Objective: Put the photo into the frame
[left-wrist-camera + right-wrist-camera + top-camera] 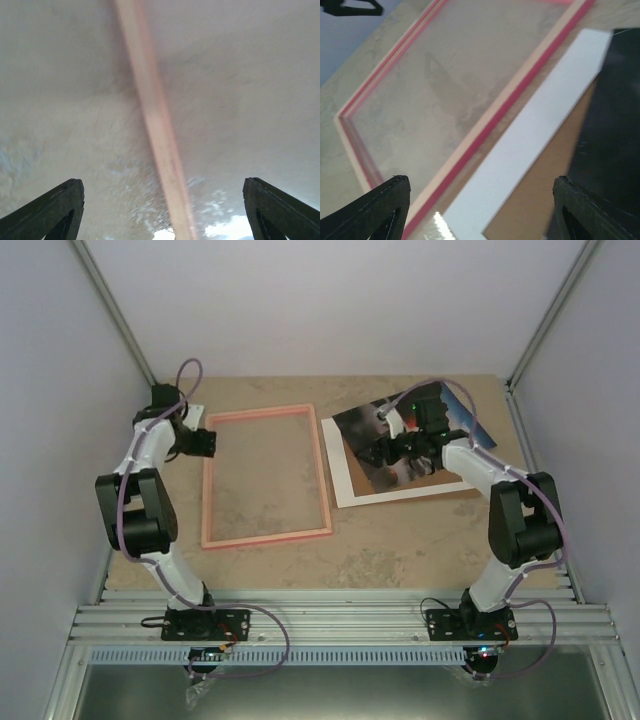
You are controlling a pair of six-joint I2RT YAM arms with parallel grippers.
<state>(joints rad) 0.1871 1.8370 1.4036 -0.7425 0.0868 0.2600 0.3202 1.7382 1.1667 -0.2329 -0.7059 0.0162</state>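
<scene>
My R gripper [480,178] is wide open, empty, over the photo [358,427], just right of the frame [323,475]. L gripper [162,181] open astride frame's edge, prob. not touching; view's blurry. Risk: grabbing white sheet [530,145] w/ photo.

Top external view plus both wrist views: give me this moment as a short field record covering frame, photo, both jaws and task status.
frame: flat on the table, left of centre, table surface showing through
photo: right of the frame, outside it, partly hidden by the right arm
beside photo: white sheet, brown cardboard
left jaws: open, astride the frame's left edge
right jaws: open, above the photo's left side
status: photo not yet in frame
</scene>
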